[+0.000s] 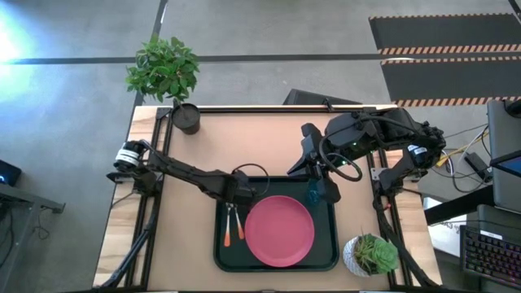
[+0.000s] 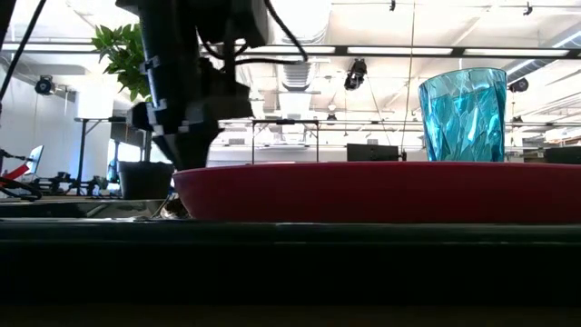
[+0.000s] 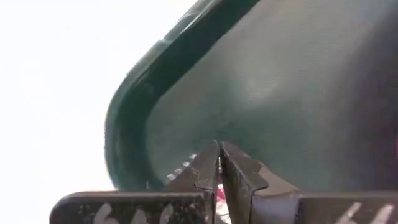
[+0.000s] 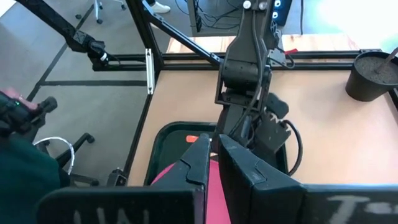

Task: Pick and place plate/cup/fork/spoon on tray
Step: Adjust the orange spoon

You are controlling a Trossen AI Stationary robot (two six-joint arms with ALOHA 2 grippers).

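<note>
The dark tray point(image 1: 330, 260) lies at the table's near middle. The pink plate point(image 1: 279, 230) rests flat on it. The teal cup point(image 1: 313, 195) stands upright in the tray's far right corner and also shows in the low view point(image 2: 463, 113). Two orange-handled utensils point(image 1: 228, 228) point(image 1: 242, 226) lie side by side on the tray's left part; I cannot tell fork from spoon. My left gripper point(image 1: 241, 198) is shut, low over their silver ends at the tray's far left corner point(image 3: 124, 124). My right gripper point(image 1: 332, 194) is shut and empty, high above the table. My left gripper points down at the tray floor with its fingers point(image 3: 205, 168) shut. A silver toothed end point(image 3: 180, 169) shows beside one finger. I cannot tell whether the fingers touch it.
A dark pot point(image 1: 186, 118) with a leafy plant point(image 1: 163, 69) stands at the table's far left corner. A succulent in a white pot point(image 1: 370, 254) stands near the tray's near right corner. A person's sleeve point(image 4: 18, 168) shows beyond the table.
</note>
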